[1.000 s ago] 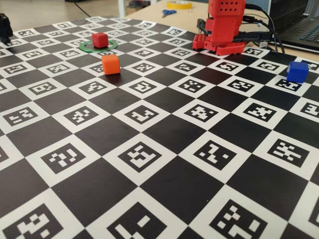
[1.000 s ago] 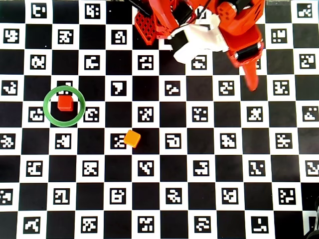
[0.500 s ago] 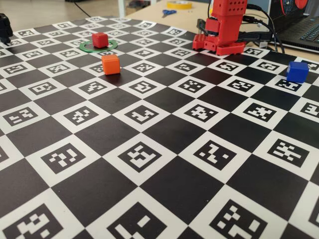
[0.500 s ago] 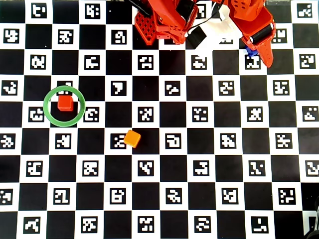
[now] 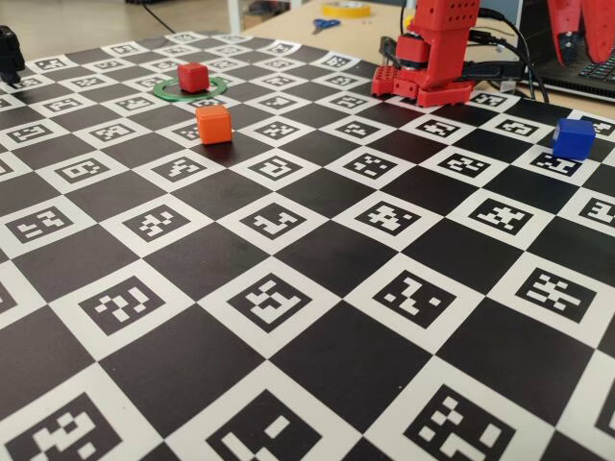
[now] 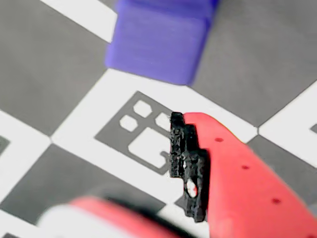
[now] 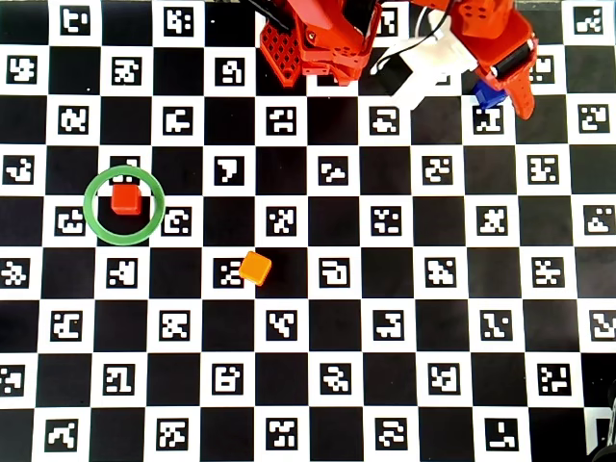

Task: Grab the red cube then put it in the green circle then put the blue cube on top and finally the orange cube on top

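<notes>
Cubes: three in all, one red, one blue, one orange, all about the same size.
Red cube point(image 7: 125, 199): sits inside the green circle, toward its upper part in the overhead view, on the left side of the board; in the fixed view it shows near the far edge of the board point(image 5: 192, 77), left of centre.
Green circle point(image 7: 123, 205): one flat ring lying on the board, its rim clear all round the red cube.
Orange cube point(image 7: 255, 268): alone on the board, turned slightly askew to the squares, near the middle and well apart from the ring.
Blue cube point(image 7: 488, 94): near the board's far edge on the right in the overhead view, partly covered by the arm; in the fixed view it stands on a white square by the right edge point(image 5: 574, 138); in the wrist view it lies blurred just ahead of the fingertip point(image 6: 158, 39).
Gripper point(image 7: 505, 96): one, hanging above the blue cube; I cannot tell how the jaws stand, as only one red finger with a black pad point(image 6: 190, 166) shows clearly.
Arm base point(image 5: 428, 72): one red base at the far edge of the board.
Board point(image 7: 385, 289): black and white checkerboard with a coded marker in each white square.
Room: wooden table beyond the board with blue-handled scissors point(image 5: 325, 24), a yellow tape roll point(image 5: 346, 9) and black cables point(image 5: 509, 48).
</notes>
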